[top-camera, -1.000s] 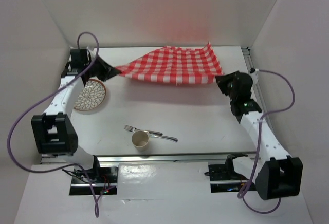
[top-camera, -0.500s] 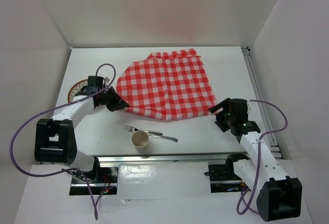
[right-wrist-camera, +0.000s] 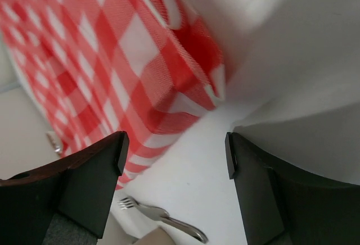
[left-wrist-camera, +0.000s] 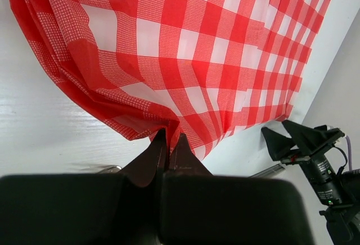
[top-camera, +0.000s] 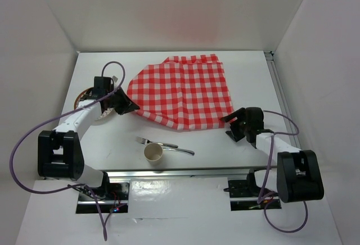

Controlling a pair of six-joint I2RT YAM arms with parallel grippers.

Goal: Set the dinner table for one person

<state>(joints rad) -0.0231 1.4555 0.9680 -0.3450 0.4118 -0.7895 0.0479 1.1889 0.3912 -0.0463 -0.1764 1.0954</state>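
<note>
The red-and-white checked cloth (top-camera: 183, 93) lies spread over the middle and back of the white dinner table (top-camera: 214, 144). My left gripper (top-camera: 134, 110) is shut on the cloth's near left corner; in the left wrist view the fabric (left-wrist-camera: 185, 48) bunches into folds between the closed tips (left-wrist-camera: 169, 138). My right gripper (top-camera: 228, 124) stands open just off the cloth's near right corner. The right wrist view shows bare table between its fingers (right-wrist-camera: 175, 152) and the cloth corner (right-wrist-camera: 112, 59) lying flat beyond them.
A patterned plate (top-camera: 83, 95) lies at the left, partly under my left arm. Near the front edge are a fork (top-camera: 149, 141), a paper cup (top-camera: 153, 153) and a second piece of cutlery (top-camera: 180, 150). White walls close in three sides.
The cloth, earlier stretched between both grippers at the back, has been drawn forward and laid down. My right gripper has opened and let go of its corner; my left still holds its corner.
</note>
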